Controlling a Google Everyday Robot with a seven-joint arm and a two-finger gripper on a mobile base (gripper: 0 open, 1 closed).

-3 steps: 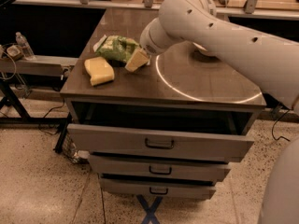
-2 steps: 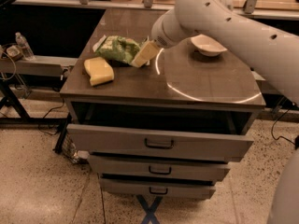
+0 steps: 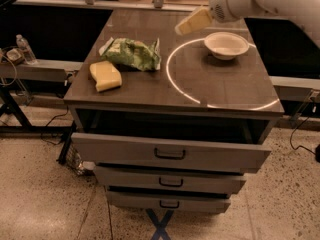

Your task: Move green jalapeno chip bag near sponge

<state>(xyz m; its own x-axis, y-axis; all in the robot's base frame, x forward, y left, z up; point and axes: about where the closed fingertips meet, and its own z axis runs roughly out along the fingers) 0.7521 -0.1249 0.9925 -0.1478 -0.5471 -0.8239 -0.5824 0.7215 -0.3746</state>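
Camera view: I can't tell my gripper's state; bag (image 3: 132,54) lies lower-left of it, long axis left-right, beside sponge (image 3: 105,76).

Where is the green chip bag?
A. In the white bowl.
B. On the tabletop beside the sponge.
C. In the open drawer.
B: the green jalapeno chip bag lies on the tabletop close beside the sponge. The end effector is up near the bowl, away from the bag.

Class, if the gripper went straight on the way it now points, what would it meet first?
The gripper, hanging over the table's far side, points down and to the picture's left. That line probably meets the green chip bag first, or bare table just before it; depth is unclear.
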